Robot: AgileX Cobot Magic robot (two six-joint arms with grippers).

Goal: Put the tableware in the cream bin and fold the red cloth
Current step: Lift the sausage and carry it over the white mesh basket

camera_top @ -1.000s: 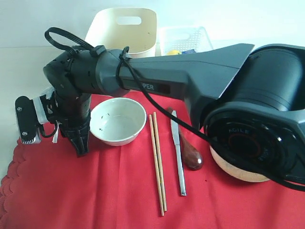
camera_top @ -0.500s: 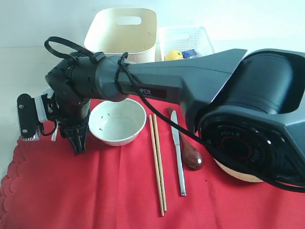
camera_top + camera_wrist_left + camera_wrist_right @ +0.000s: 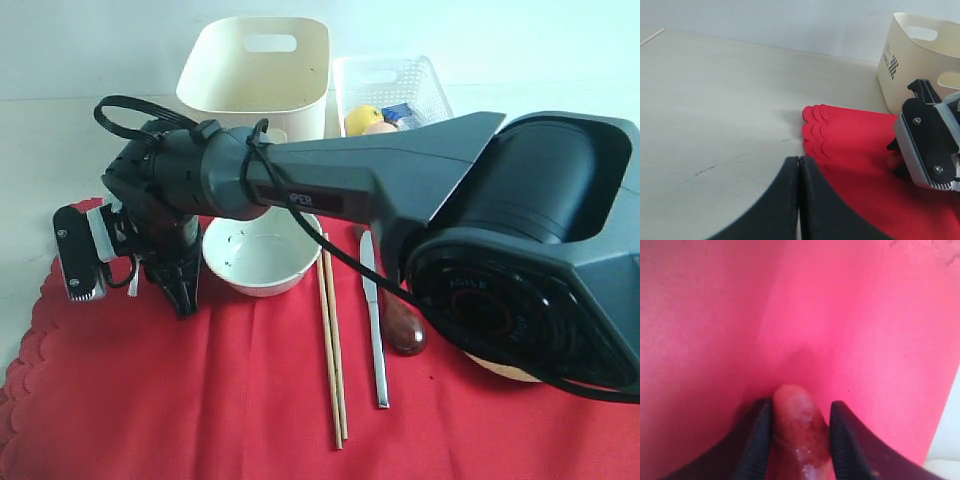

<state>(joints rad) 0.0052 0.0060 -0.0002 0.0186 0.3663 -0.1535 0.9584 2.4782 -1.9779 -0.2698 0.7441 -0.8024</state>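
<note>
The red cloth (image 3: 200,400) covers the table front. On it lie a pale bowl (image 3: 262,262), two chopsticks (image 3: 332,350), a steel knife (image 3: 375,330) and a dark wooden spoon (image 3: 405,328). A sliver of the wooden plate (image 3: 505,370) shows under the arm's base. The cream bin (image 3: 255,75) stands behind. My right gripper (image 3: 185,300) reaches across and points down just left of the bowl. Its jaws (image 3: 801,405) straddle a glossy reddish-brown rounded thing (image 3: 797,435) that I cannot name, with a gap on one side. My left gripper (image 3: 799,160) is shut and empty by the cloth's scalloped edge (image 3: 815,125).
A white lattice basket (image 3: 390,85) with a lemon (image 3: 362,118) and other food sits right of the bin. The right arm's long dark link (image 3: 380,170) spans the scene and hides much of the table. Bare table (image 3: 715,100) lies left of the cloth.
The right arm has swung slightly right and its gripper sits closer to the bowl. The bowl has shifted a little to the right. More of the basket shows.
</note>
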